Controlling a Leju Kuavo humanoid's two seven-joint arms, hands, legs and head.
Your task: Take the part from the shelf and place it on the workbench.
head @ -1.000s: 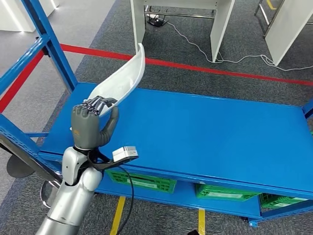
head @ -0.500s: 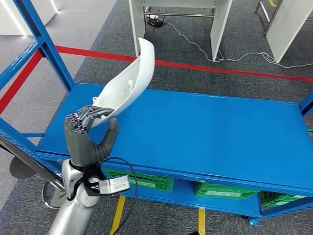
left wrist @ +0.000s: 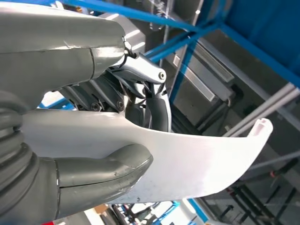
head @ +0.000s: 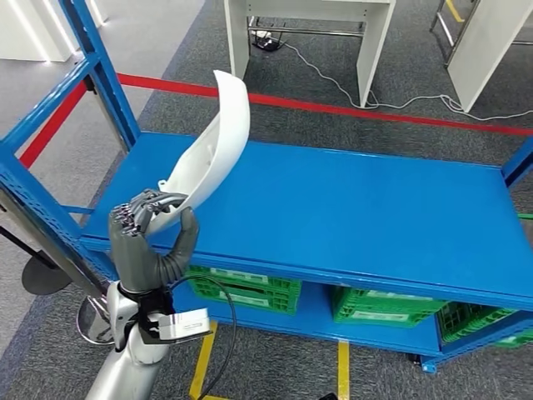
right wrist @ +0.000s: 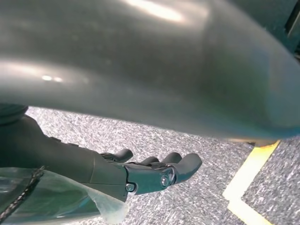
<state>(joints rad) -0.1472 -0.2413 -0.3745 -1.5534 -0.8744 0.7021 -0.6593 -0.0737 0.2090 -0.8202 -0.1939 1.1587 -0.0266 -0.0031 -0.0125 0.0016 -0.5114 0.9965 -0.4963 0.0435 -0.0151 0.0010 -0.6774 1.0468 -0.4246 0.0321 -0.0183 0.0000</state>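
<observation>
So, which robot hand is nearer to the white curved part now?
Left. The left robot hand holds the white curved part at its lower end, above the blue shelf. The right robot hand hangs over the carpet floor, holding nothing.

One white part (head: pixel 211 154), one blue shelf (head: pixel 352 208), three stacks of green crates (head: pixel 251 288)

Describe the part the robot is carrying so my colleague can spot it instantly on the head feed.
Find the long blue shelf; above its left end, the left hand grips a curved white plastic shell. It is the one white, blade-like piece there, rising tilted above the deck.
</observation>
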